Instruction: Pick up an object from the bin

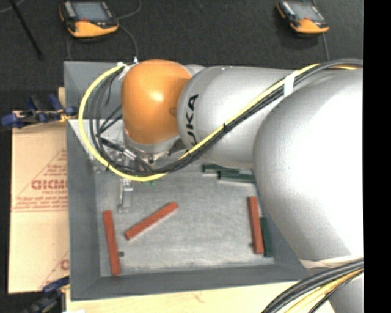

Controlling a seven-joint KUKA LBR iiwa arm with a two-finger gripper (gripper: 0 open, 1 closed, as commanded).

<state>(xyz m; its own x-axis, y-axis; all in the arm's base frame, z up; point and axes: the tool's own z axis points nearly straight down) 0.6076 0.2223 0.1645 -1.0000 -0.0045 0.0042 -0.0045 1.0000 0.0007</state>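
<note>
End effector (126, 197) hung low near left wall of bin (82, 232); open or closed could not be told. Three red bars: left red bar (111, 241) along left wall, diagonal red bar (151, 221) mid-floor, both near end effector; right red bar (255, 225) along right wall. Three green bars: two far green bars (229, 174) under arm, right green bar (264, 235) just beside right red bar.

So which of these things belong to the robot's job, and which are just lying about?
Job: gripper, grey bin, slanted red stick, left-wall red stick, right-wall red stick, green bars.
Lying about: left orange gadget, right orange gadget, both outside the bin.
</note>
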